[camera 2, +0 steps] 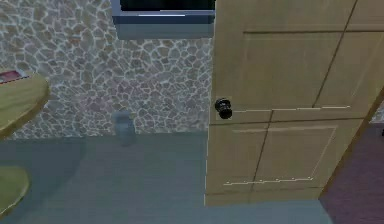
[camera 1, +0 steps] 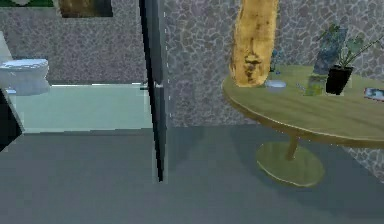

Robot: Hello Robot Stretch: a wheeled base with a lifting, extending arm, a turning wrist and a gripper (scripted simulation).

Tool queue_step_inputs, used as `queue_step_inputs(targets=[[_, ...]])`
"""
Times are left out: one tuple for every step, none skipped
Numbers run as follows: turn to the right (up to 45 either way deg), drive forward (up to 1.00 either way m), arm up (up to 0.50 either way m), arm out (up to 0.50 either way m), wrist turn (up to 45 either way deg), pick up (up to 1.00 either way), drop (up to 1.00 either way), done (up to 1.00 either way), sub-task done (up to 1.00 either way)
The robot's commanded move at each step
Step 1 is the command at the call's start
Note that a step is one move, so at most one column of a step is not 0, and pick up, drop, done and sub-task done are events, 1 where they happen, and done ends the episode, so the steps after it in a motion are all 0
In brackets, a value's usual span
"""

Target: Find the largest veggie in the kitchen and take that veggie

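Observation:
A round wooden table [camera 1: 330,120] on a pedestal stands at the forward view's right. On it sit a dark pot with a green plant [camera 1: 342,70], a pale glass [camera 1: 314,85], a small flat grey dish [camera 1: 276,84] and a tall glassy object [camera 1: 329,50]. The table's edge [camera 2: 20,100] also reaches into the arm side view's left. No vegetable shape can be made out among these things.
A dark open door [camera 1: 156,90] stands edge-on in the middle, with a pale-floored bathroom and white toilet [camera 1: 26,74] beyond at the left. A tall wooden carving [camera 1: 252,42] leans on the stone-patterned wall. An open wooden door with a black knob [camera 2: 224,108] is in the arm side view.

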Motion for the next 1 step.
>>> queue_step_inputs(targets=[[-36.0, 0.0, 0.0, 0.0, 0.0, 0.0, 0.0, 0.0, 0.0]])
